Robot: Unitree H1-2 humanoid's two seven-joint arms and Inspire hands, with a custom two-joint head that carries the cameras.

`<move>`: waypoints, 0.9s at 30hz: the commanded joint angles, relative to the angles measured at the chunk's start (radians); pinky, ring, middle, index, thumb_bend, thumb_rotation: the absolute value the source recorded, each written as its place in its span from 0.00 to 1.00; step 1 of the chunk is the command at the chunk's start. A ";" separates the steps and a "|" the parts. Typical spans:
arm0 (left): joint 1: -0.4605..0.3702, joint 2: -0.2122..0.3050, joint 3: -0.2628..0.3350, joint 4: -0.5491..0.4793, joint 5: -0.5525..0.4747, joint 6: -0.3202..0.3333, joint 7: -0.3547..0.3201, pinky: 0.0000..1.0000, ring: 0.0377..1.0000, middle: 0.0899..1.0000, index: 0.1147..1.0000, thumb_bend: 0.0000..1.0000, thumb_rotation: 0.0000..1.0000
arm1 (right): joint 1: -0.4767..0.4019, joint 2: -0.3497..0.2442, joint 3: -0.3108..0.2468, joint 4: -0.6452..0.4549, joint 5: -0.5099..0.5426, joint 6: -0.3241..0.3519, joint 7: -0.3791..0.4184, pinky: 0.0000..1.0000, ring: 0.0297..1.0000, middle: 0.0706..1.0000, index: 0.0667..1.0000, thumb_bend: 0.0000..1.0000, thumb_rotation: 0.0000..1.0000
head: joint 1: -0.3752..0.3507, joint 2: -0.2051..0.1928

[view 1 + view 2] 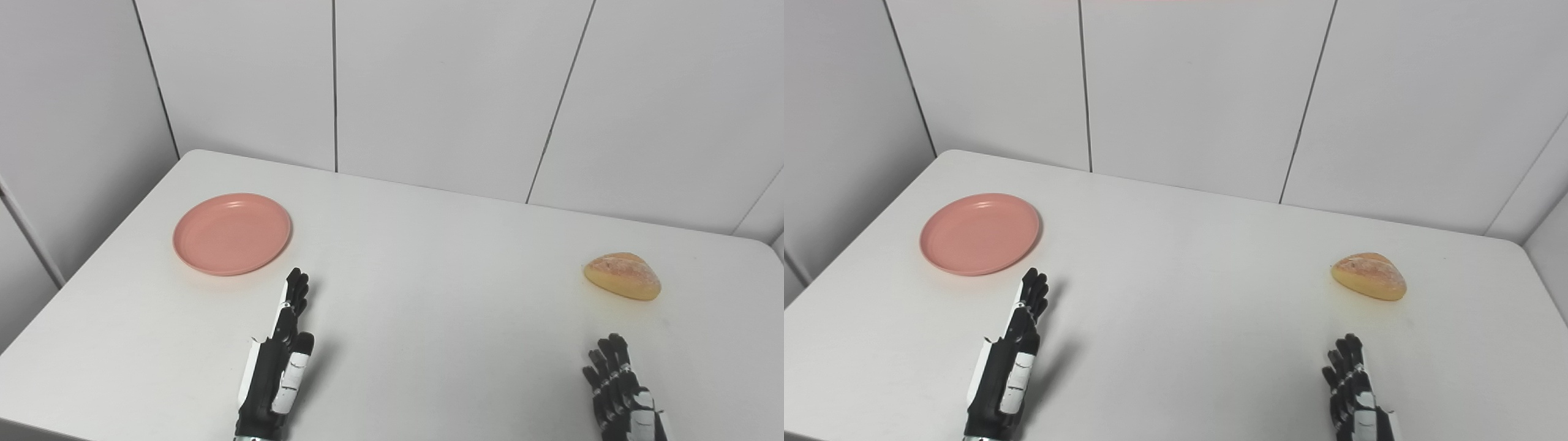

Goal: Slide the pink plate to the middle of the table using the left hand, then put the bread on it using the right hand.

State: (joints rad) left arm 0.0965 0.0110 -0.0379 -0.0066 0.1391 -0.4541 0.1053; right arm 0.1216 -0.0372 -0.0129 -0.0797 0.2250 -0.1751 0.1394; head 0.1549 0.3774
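Note:
A pink plate (231, 233) lies empty on the white table (429, 275) at the left. A golden bread roll (623, 275) lies at the right side of the table. My left hand (278, 361) is open, fingers straight and pointing away, just in front of and to the right of the plate, not touching it. My right hand (621, 392) is open near the table's front edge, a little in front of the bread and apart from it. The scene also shows in the right eye view, with the plate (979, 234) and the bread (1369, 276).
White wall panels (429, 92) stand behind the table's far edge. The table's left edge runs close to the plate, and the right edge lies just past the bread.

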 commanded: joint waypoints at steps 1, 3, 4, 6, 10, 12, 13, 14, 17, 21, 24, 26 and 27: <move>-0.033 -0.048 -0.022 0.068 0.019 0.001 0.008 1.00 1.00 1.00 1.00 0.68 1.00 | -0.023 -0.011 -0.013 0.029 0.006 -0.029 0.007 1.00 1.00 1.00 1.00 0.83 1.00 | 0.007 0.001; -0.034 -0.047 -0.026 0.072 0.019 -0.003 0.008 1.00 1.00 1.00 1.00 0.67 1.00 | -0.024 -0.014 -0.013 0.030 0.007 -0.025 0.011 1.00 1.00 1.00 1.00 0.83 1.00 | 0.011 0.001; -0.034 -0.046 -0.027 0.073 0.020 -0.003 0.008 1.00 1.00 1.00 1.00 0.66 1.00 | -0.024 -0.014 -0.013 0.030 0.008 -0.024 0.012 1.00 1.00 1.00 1.00 0.83 1.00 | 0.011 0.001; -0.034 -0.046 -0.029 0.075 0.025 -0.006 0.011 1.00 1.00 1.00 1.00 0.66 1.00 | -0.025 -0.017 -0.014 0.032 0.013 -0.023 0.016 1.00 1.00 1.00 1.00 0.83 1.00 | 0.013 0.000; -0.032 -0.045 -0.030 0.076 0.028 -0.010 0.014 1.00 1.00 1.00 1.00 0.66 1.00 | -0.023 -0.019 -0.011 0.030 0.013 -0.023 0.020 1.00 1.00 1.00 1.00 0.82 1.00 | 0.018 0.000; -0.033 -0.039 -0.032 0.077 0.017 -0.013 0.013 1.00 1.00 1.00 1.00 0.68 1.00 | -0.020 -0.018 -0.012 0.025 0.009 -0.018 0.019 1.00 1.00 1.00 1.00 0.82 1.00 | 0.016 0.004; -0.033 -0.038 -0.032 0.076 0.004 -0.013 0.008 1.00 1.00 1.00 1.00 0.71 0.99 | -0.018 -0.017 -0.011 0.022 0.010 -0.016 0.020 1.00 1.00 1.00 1.00 0.82 1.00 | 0.016 0.006; -0.032 -0.037 -0.032 0.075 -0.005 -0.013 0.004 1.00 1.00 1.00 1.00 0.76 0.96 | -0.016 -0.017 -0.010 0.019 0.010 -0.014 0.021 1.00 1.00 1.00 1.00 0.82 1.00 | 0.016 0.006; -0.032 -0.040 -0.030 0.056 -0.041 0.000 -0.009 1.00 1.00 1.00 1.00 0.81 0.95 | -0.010 -0.016 -0.006 0.012 0.007 -0.011 0.023 1.00 1.00 1.00 1.00 0.82 1.00 | 0.017 0.011; -0.043 -0.040 -0.032 0.026 -0.086 0.034 -0.021 1.00 0.99 1.00 0.99 0.82 0.95 | -0.006 -0.016 -0.003 0.006 0.003 -0.005 0.025 1.00 1.00 1.00 1.00 0.84 1.00 | 0.016 0.014; -0.063 -0.035 -0.030 0.011 -0.104 0.058 -0.027 1.00 0.98 1.00 0.98 0.82 0.95 | -0.006 -0.014 -0.003 0.007 0.002 -0.006 0.025 1.00 1.00 1.00 1.00 0.84 1.00 | 0.013 0.013; -0.084 -0.029 -0.026 -0.001 -0.126 0.072 -0.035 1.00 0.97 0.99 0.97 0.82 0.95 | -0.006 -0.011 -0.003 0.009 0.002 -0.009 0.023 1.00 1.00 1.00 1.00 0.84 1.00 | 0.009 0.012; -0.097 -0.025 -0.024 -0.007 -0.135 0.081 -0.040 1.00 0.97 0.99 0.97 0.81 0.95 | -0.005 -0.010 -0.003 0.010 0.000 -0.010 0.022 1.00 1.00 1.00 1.00 0.84 1.00 | 0.005 0.011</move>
State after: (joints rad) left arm 0.0919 0.0127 -0.0480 -0.0215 0.0190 -0.4041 0.0898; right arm 0.1249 -0.0429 -0.0126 -0.0863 0.2282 -0.1751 0.1608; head 0.1596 0.3881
